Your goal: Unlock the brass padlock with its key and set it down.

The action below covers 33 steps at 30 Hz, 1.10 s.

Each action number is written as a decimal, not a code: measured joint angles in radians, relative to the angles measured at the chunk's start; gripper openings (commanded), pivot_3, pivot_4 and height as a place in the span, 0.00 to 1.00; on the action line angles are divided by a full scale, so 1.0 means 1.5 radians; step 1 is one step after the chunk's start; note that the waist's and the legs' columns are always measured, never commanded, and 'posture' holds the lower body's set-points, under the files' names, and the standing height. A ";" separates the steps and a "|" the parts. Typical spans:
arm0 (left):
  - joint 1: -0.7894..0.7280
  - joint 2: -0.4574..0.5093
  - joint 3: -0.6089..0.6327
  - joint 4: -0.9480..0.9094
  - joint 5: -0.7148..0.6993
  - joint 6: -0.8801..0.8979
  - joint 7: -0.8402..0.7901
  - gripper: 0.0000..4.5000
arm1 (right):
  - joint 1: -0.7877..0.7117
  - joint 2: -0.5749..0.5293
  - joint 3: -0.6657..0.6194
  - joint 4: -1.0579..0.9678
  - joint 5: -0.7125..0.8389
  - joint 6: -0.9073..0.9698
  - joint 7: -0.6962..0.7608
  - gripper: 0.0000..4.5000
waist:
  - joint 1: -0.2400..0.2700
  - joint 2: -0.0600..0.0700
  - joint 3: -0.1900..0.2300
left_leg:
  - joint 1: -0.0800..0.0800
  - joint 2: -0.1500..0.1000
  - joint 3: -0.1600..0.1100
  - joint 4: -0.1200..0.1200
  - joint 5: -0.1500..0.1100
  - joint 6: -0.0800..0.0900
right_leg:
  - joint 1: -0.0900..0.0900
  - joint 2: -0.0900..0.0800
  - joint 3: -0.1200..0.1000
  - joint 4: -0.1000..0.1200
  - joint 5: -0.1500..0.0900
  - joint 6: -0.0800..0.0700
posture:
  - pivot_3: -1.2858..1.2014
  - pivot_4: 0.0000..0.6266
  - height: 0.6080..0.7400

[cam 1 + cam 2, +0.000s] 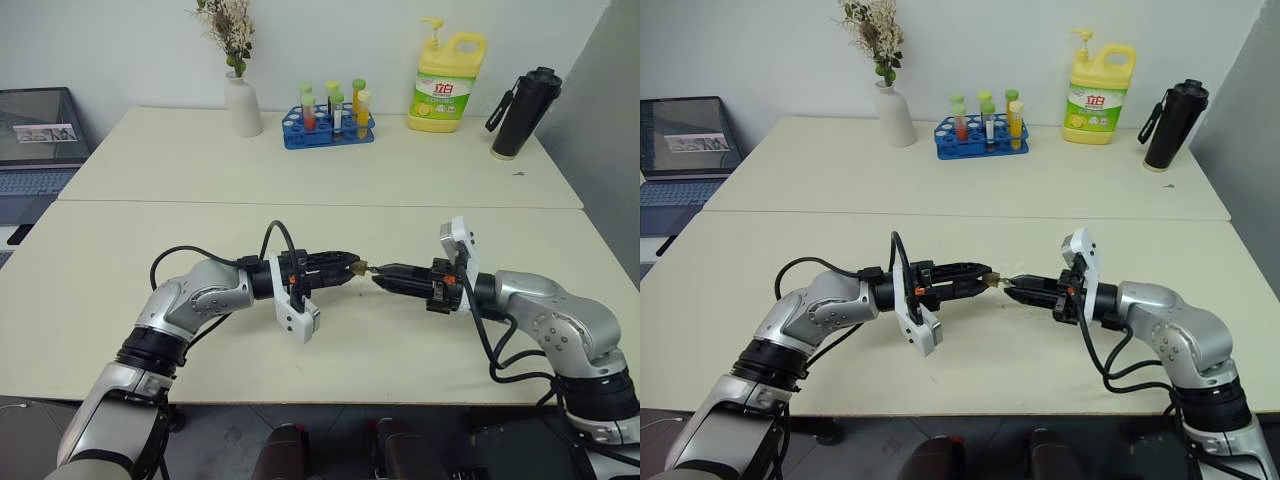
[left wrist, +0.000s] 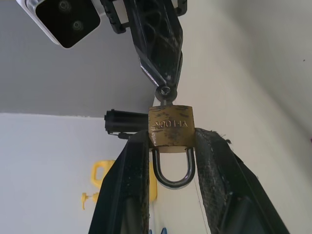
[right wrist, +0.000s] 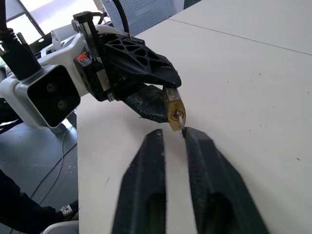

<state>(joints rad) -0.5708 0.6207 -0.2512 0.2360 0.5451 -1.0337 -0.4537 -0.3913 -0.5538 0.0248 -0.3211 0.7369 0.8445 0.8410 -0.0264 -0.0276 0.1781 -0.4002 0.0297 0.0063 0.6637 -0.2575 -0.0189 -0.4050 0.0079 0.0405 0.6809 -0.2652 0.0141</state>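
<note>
Above the near table, my left gripper (image 1: 352, 267) points right and is shut on the brass padlock (image 2: 170, 127). It grips the lock's golden body by the sides, and the silvery shackle (image 2: 173, 170) hangs closed between the fingers. The key (image 2: 165, 92) sticks out of the padlock's keyhole end, its small round head toward my right gripper (image 1: 378, 279). That gripper points left and meets the left one tip to tip. In the right wrist view its fingers (image 3: 195, 141) stand nearly together, closing on the key (image 3: 181, 119) just off the padlock (image 3: 173, 111).
On the far table stand a white vase with dried flowers (image 1: 242, 105), a blue rack of test tubes (image 1: 328, 128), a yellow detergent bottle (image 1: 446, 82) and a black flask (image 1: 523, 113). A laptop (image 1: 35, 150) sits at the far left. Bare tabletop (image 1: 330, 230) lies under both grippers.
</note>
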 measured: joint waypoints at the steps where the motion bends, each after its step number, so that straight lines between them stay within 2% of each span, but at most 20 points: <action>1: 0.002 0.000 0.000 -0.002 0.000 0.001 0.002 0.21 | -0.003 0.002 0.000 0.002 0.000 0.003 0.001 0.00 | 0.000 0.000 0.000 | 0.000 0.000 0.000 0.000 0.000 0.000 | 0.000 0.000 0.000 0.000 0.000 0.000 | 0.52 0.24 1.00; 10: 0.012 0.003 -0.005 -0.006 0.000 0.001 0.005 0.21 | -0.027 0.002 0.000 0.037 0.023 0.046 0.022 0.00 | 0.000 0.000 0.000 | 0.000 0.000 0.000 0.000 0.000 0.000 | 0.000 0.000 0.000 0.000 0.000 0.000 | 0.52 0.24 1.00; 18: 0.011 0.003 -0.014 -0.010 0.009 -0.005 0.025 0.21 | -0.116 -0.023 -0.017 0.123 0.119 0.229 0.027 0.00 | 0.000 0.000 0.000 | 0.000 0.000 0.000 0.000 0.000 0.000 | 0.000 -0.002 0.000 0.000 0.000 0.000 | 0.52 0.24 1.00; 24: 0.010 0.004 -0.014 -0.010 0.034 -0.010 0.048 0.21 | -0.175 -0.005 -0.051 0.193 0.171 0.378 -0.024 0.00 | 0.000 0.000 0.000 | 0.000 0.000 0.000 -0.001 0.000 0.000 | 0.000 -0.003 -0.001 0.000 0.000 0.000 | 0.52 0.24 1.00; 29: 0.011 0.006 -0.014 -0.010 0.045 -0.009 0.053 0.21 | -0.191 0.009 -0.062 0.206 0.173 0.416 -0.053 0.00 | 0.000 0.000 0.000 | 0.000 0.000 0.000 -0.001 0.000 0.000 | 0.000 -0.003 -0.001 0.000 0.000 0.000 | 0.52 0.24 1.00; 33: 0.012 0.006 -0.014 -0.010 0.045 0.001 0.060 0.21 | -0.192 0.009 -0.057 0.192 0.163 0.397 -0.053 0.00 | 0.000 0.000 0.000 | -0.001 0.000 0.000 -0.001 0.000 0.000 | 0.000 -0.003 -0.001 0.000 0.000 0.000 | 0.52 0.24 1.00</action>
<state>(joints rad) -0.5523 0.6304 -0.2726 0.2217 0.6126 -1.0327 -0.3642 -0.6787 -0.5407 -0.0601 -0.0329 0.9815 1.4403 0.7610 -0.0269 -0.0275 0.1782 -0.4010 0.0294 0.0057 0.6627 -0.2576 -0.0188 -0.4056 0.0029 0.0392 0.6811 -0.2650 0.0138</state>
